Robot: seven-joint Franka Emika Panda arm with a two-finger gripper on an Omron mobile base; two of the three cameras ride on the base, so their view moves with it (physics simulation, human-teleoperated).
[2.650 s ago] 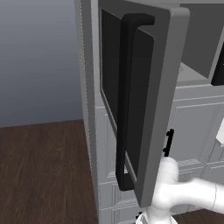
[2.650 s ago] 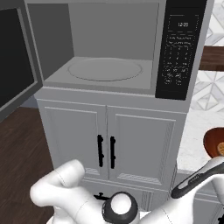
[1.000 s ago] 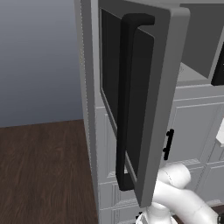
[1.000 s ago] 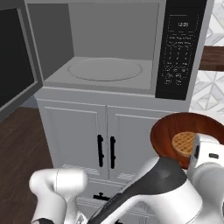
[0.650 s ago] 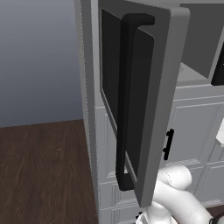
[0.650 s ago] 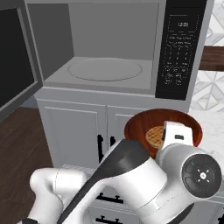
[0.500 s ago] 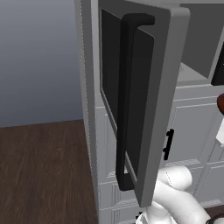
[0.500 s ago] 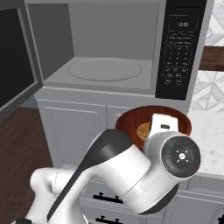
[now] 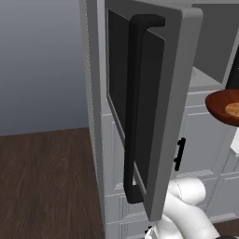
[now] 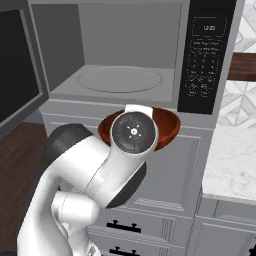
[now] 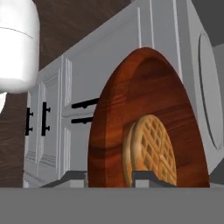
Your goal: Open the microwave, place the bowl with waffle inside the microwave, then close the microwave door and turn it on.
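The microwave (image 10: 120, 75) stands open, its light grey cavity and round turntable bare. The microwave door (image 9: 154, 93) is swung wide to the left, its long black bar handle facing the left base camera. The reddish-brown bowl (image 10: 167, 127) hangs level just below and in front of the cavity's sill, partly hidden by my wrist. It carries a round waffle (image 11: 151, 151). In the hand view my gripper (image 11: 111, 178) is shut on the near rim of the bowl (image 11: 140, 96). The bowl (image 9: 223, 106) also shows at the right edge of the left base view.
Grey panelled cabinets with short black handles (image 11: 83, 111) sit under the microwave. A dark control panel (image 10: 207, 55) runs down the microwave's right side. A marble counter (image 10: 235, 160) lies to the right. The open door (image 10: 17, 70) juts out on the left over dark wood floor.
The arm has swung up and left, carrying the bowl with the waffle from beside the counter to just in front of the open cavity. The door has not moved.
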